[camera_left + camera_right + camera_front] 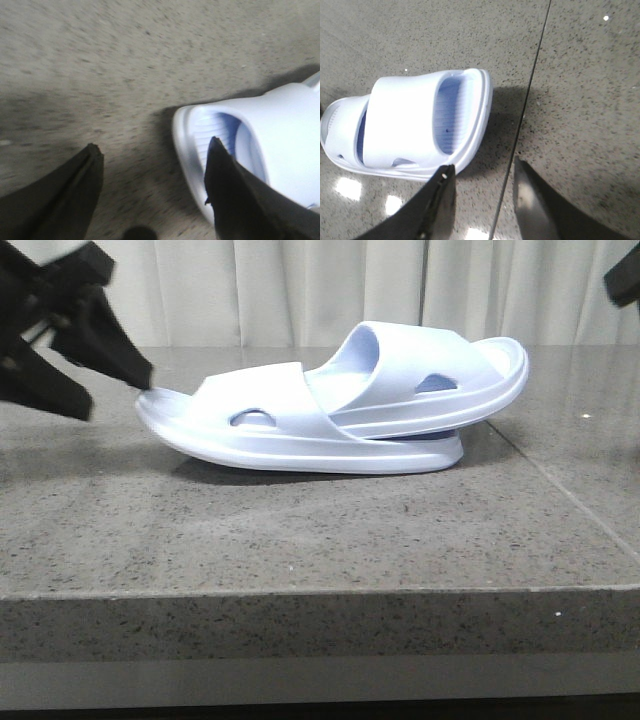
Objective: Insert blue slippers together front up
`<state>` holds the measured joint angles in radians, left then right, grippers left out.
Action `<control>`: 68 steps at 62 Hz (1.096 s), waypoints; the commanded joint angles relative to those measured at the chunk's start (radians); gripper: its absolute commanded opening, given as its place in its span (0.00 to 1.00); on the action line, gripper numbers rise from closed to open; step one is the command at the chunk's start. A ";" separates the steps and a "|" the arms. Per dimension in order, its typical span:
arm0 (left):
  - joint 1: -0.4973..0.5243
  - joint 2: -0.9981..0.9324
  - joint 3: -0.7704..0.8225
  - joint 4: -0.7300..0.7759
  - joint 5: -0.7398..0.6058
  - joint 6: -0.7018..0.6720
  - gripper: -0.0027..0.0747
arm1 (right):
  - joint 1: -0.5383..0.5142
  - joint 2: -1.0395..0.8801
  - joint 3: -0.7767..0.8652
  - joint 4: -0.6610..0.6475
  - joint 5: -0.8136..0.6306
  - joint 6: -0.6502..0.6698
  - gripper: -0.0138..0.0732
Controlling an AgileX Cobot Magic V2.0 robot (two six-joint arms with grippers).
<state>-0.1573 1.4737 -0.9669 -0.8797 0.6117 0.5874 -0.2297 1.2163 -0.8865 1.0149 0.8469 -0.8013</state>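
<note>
From my front feed I have the blue slippers [340,410] nested near the middle of the grey speckled stone tabletop [300,540]. The lower slipper [270,435] lies sole-down with its long axis running left to right across my view. The upper slipper [430,375] is pushed in under the lower one's strap, along that same axis but tilted, its right end raised off the lower sole and overhanging it to the right. I can tell from these feeds that the lower one's toe is its left end and the upper one's its right.

My left claw [135,365] hovers at the left end of the lower slipper, its tip just beside the rim; whether it touches I cannot tell. In the left wrist feed its fingers [75,195] are spread apart, holding nothing, with one of them in front of the slipper's end.

The right claw [482,200] is parted too and empty, hanging over the tabletop near a seam [527,95], beside the slipper pair's right end. Only a dark corner of it reaches the front feed, top right.
</note>
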 commanded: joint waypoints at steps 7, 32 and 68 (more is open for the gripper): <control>0.011 -0.172 -0.104 0.511 0.069 -0.376 0.61 | 0.075 -0.128 -0.086 -0.181 0.020 0.167 0.50; 0.011 -0.483 -0.027 0.942 0.287 -0.650 0.60 | 0.301 -0.332 -0.095 -0.798 0.106 0.640 0.49; 0.011 -0.925 0.202 0.951 0.139 -0.668 0.60 | 0.300 -0.701 0.077 -0.874 0.122 0.732 0.49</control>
<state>-0.1498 0.5677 -0.7550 0.0743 0.8614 -0.0699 0.0686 0.5445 -0.7934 0.1443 1.0534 -0.0727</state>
